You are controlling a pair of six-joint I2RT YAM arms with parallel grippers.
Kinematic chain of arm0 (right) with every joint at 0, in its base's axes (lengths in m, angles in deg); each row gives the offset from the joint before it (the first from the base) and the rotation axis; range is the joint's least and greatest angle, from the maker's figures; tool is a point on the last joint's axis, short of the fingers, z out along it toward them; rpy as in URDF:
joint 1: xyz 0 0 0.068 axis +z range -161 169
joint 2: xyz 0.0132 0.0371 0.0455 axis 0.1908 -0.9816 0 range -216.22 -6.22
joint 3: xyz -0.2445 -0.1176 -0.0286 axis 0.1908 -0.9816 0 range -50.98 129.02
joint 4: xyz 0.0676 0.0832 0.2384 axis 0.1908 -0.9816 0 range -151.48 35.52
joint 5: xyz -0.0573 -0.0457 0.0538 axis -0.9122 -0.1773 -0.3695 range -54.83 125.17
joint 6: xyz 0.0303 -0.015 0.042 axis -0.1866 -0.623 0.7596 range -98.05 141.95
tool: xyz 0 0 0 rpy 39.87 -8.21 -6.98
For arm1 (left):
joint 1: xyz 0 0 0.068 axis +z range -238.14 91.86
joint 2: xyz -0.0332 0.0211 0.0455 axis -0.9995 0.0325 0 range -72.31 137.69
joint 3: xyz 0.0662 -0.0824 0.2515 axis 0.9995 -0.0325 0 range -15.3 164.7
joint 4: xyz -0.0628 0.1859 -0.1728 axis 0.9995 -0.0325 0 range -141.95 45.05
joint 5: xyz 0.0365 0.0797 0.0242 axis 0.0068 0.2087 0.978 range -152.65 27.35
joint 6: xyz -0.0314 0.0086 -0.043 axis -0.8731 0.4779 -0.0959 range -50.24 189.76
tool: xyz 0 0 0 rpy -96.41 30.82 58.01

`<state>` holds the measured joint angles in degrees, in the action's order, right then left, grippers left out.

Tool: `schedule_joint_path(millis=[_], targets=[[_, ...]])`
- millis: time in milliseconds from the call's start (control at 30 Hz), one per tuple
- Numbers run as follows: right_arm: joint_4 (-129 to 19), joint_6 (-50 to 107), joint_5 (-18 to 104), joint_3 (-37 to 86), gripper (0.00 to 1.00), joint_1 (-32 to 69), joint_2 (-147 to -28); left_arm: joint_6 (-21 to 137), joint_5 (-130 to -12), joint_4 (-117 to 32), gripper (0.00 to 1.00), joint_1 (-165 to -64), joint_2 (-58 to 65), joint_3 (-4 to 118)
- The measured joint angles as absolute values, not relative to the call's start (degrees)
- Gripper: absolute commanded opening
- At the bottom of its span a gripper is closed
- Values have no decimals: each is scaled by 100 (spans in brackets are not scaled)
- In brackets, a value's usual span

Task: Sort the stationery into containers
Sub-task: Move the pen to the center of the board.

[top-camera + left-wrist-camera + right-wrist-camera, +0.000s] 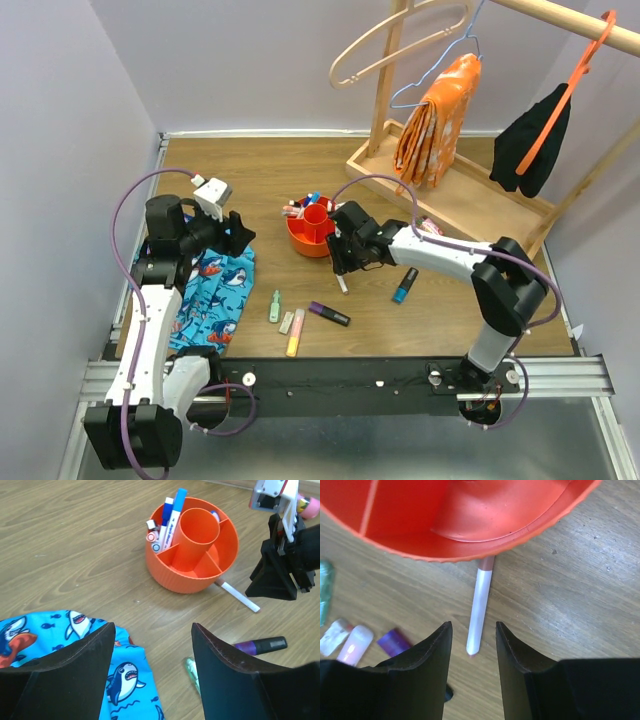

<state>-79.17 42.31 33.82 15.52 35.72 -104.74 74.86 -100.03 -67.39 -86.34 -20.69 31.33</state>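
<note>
Looks only part done, with a few pens (167, 520) up in the bowl (190, 582), a white pen (479, 605) on the table (250, 170) just beside the bowl and between the jaws of the part-open right pincer (473, 626), more markers (330, 314) lying near, and the left pincer (152, 626) wide and empty.

This is a robotics lab test cell, not a lived-in room. A left arm (140, 330) and a right arm (440, 255) are bolted to a slotted aluminium rail (570, 372) well behind the jaws. Plain pale walls (60, 120) box in the wood-grain surface (260, 170) under them. A wooden clothes rack (470, 200) stands as a prop beyond the right jaws.
</note>
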Motion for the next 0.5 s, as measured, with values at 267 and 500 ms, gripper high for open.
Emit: schedule_joint_path(millis=[267,500], targets=[[-7797,4333,2853,1552,48,3701,-10970,7618,-9687,-6826,74,-8623,-2550,2923],[-7578,4252,2681,1591,47,3736,-11110,7615,-9625,-6820,74,-8623,-2622,2753]])
